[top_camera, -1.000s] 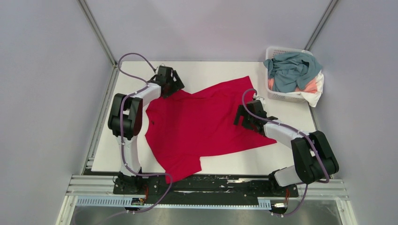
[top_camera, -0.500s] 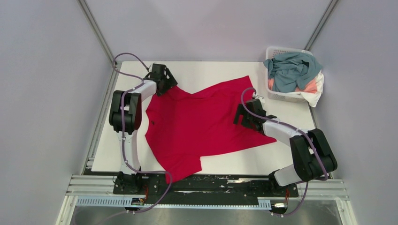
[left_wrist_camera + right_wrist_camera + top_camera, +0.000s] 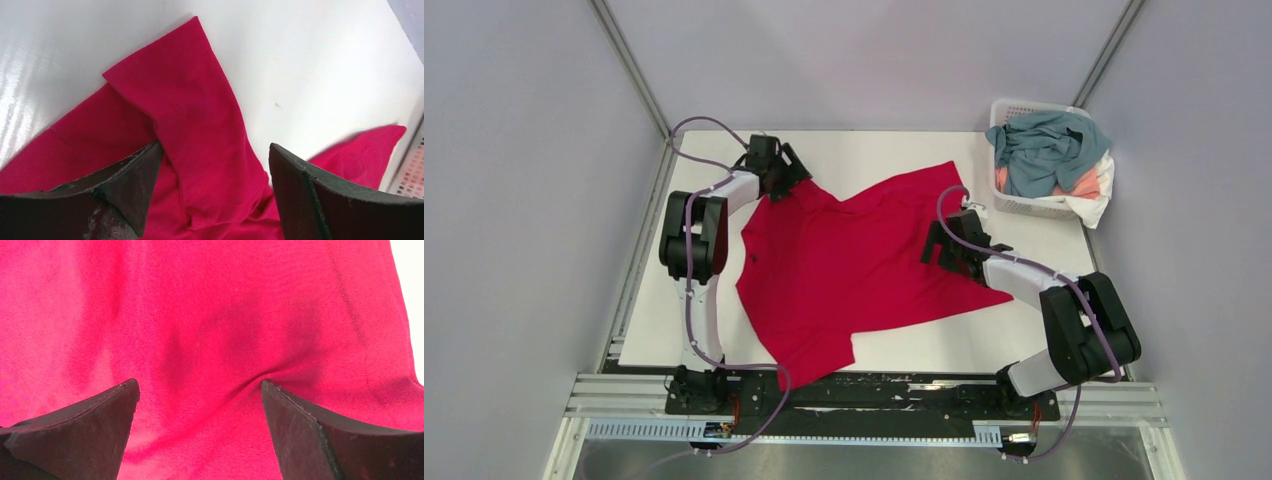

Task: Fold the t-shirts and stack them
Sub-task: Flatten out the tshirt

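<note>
Left claw gapes over the red t-shirt at a sleeve, right claw spread above its body.

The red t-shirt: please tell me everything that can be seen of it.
The red t-shirt is soft, plain, bright red cloth with short sleeves. It lies spread on the white table, skewed and mostly flat, with some creases. One sleeve at the far left is folded over itself. The open left gripper straddles that fold. The open right gripper seems to touch the cloth near its right side, where a small crease starts at one fingertip.
</note>
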`<state>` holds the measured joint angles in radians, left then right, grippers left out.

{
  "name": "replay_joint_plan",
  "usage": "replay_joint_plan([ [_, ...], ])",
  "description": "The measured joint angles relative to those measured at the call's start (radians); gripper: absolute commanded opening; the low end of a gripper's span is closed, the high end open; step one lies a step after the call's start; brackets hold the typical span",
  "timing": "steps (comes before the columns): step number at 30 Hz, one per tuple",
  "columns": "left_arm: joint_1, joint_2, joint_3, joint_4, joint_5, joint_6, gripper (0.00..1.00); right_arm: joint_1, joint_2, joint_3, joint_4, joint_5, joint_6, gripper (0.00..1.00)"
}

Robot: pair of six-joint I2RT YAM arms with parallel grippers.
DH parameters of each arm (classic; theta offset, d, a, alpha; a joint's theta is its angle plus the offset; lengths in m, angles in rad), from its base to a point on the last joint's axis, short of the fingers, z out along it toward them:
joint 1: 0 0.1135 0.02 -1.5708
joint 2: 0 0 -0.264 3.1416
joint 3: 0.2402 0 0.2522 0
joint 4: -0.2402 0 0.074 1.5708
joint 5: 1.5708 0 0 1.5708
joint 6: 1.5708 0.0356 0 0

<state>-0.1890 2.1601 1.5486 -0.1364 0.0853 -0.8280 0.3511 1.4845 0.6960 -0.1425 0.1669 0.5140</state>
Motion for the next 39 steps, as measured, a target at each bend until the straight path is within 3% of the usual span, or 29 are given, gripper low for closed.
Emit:
replay_joint_plan([
  [23, -0.002, 0.043, -0.008, 0.118, 0.120, -0.091, 0.70, 0.000, 0.016, 0.012, 0.003, 0.005, -0.003, 0.98],
  [25, -0.002, 0.055, 0.002, 0.118, 0.126, -0.100, 0.63, 0.000, 0.018, 0.014, 0.003, 0.007, -0.003, 0.98],
  [32, -0.021, 0.070, 0.016, 0.074, 0.110, -0.098, 0.25, 0.000, 0.027, 0.021, 0.005, 0.008, -0.004, 0.98],
  [35, -0.029, 0.070, 0.022, 0.043, 0.088, -0.085, 0.01, 0.000, 0.029, 0.023, 0.005, 0.010, -0.005, 0.98],
  [39, -0.033, 0.070, 0.040, 0.021, 0.067, -0.082, 0.00, 0.000, 0.032, 0.025, 0.006, 0.011, -0.007, 0.98],
])
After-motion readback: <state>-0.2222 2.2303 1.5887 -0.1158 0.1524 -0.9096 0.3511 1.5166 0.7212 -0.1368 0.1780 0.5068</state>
